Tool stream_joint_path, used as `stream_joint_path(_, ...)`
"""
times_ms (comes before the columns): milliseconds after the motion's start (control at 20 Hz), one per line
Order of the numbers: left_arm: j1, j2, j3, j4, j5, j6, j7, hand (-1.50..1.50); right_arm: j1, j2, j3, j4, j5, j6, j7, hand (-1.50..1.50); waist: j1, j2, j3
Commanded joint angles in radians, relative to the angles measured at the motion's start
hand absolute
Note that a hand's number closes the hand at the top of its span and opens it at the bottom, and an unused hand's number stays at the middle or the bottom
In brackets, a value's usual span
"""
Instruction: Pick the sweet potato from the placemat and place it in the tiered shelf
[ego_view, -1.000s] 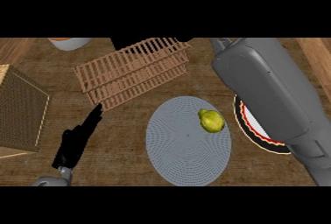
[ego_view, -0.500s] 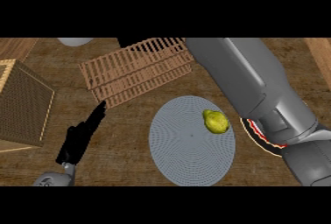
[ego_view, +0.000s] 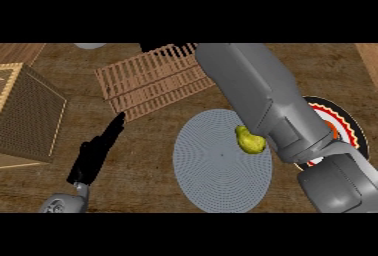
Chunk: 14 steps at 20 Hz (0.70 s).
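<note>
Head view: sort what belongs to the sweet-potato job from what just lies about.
Belongs to the job:
sweet potato
placemat
tiered shelf

Lying about:
patterned plate
wicker box
pale dish at the top edge
left hand, resting open

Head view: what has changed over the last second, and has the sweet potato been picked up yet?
The right forearm has swung leftward across the view, now covering part of the pear and less of the plate. The right hand is out of sight. The sweet potato is not in view, so whether it has been picked up can't be seen. The left hand stays open at lower left; the tiered shelf is untouched.
</note>
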Motion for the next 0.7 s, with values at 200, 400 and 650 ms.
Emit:
stream_joint_path(200,-0.014,0.015,0.006,0.016,0.004,-0.026,-0.020,0.00,0.069,0.038,-0.314,0.001,-0.345,0.006,-0.081,-1.50,0.023,0.010,0.002)
stream_joint_path(400,-0.005,0.001,-0.009,0.038,0.001,-0.036,-0.044,0.00,0.047,0.039,-0.396,-0.002,-0.454,-0.039,-0.161,-1.50,0.044,0.012,0.000)
stream_joint_path(650,-0.036,-0.010,0.011,0.016,-0.003,0.004,0.015,0.00,0.053,0.039,-0.466,-0.021,-0.473,-0.200,-0.298,-1.50,0.005,0.004,0.001)
